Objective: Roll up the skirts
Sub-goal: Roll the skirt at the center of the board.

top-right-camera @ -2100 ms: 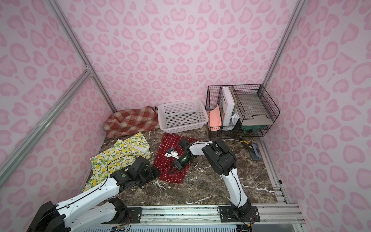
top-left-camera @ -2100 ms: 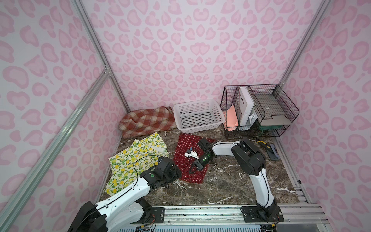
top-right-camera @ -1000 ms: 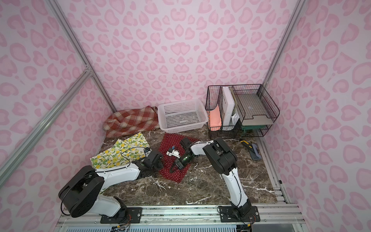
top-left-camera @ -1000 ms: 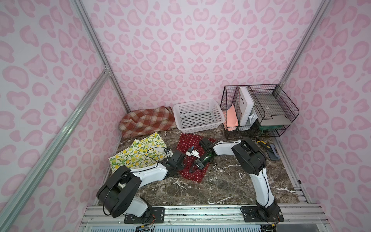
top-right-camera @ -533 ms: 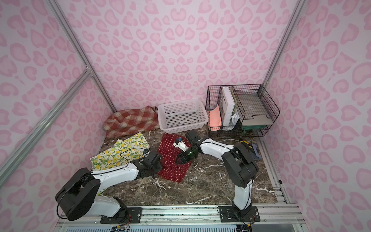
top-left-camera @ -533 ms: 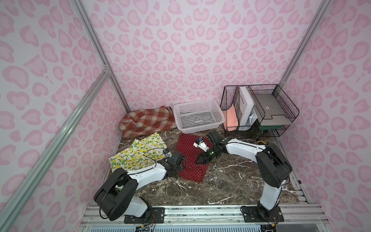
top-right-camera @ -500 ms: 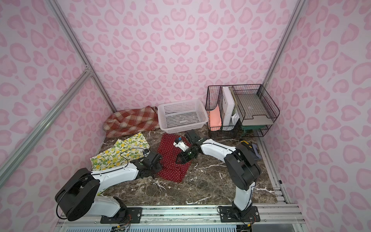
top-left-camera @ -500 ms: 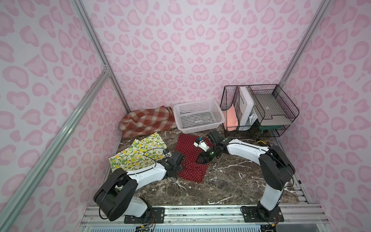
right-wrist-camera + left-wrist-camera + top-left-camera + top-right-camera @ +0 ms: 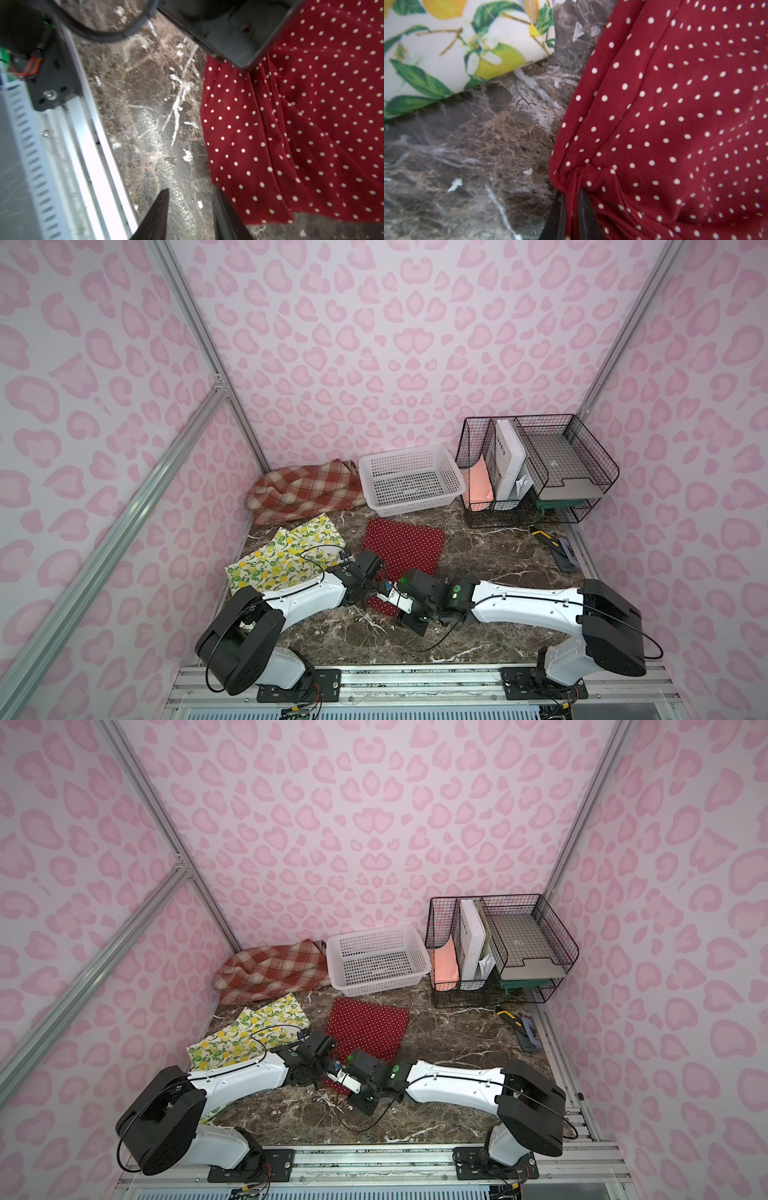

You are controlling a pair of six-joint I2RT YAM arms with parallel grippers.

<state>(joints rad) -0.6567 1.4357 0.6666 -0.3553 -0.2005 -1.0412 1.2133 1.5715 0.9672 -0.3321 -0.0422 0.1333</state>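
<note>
In both top views the red polka-dot skirt lies spread flat mid-table, just in front of the white basket. The lemon skirt lies beside it, and the plaid skirt is heaped in the back corner. None looks rolled.

From the left wrist, the left gripper has its jaws together, pinching a puckered bit of the red skirt's edge. The cloth pleats at the pinch, so I'd judge it thin, light and limp, apt to slide on the polished marble table.

From the right wrist, the right gripper stands apart and empty over bare marble, just beside that skirt's edge. I'd say it should take the other near corner, so the roll starts even.
</note>
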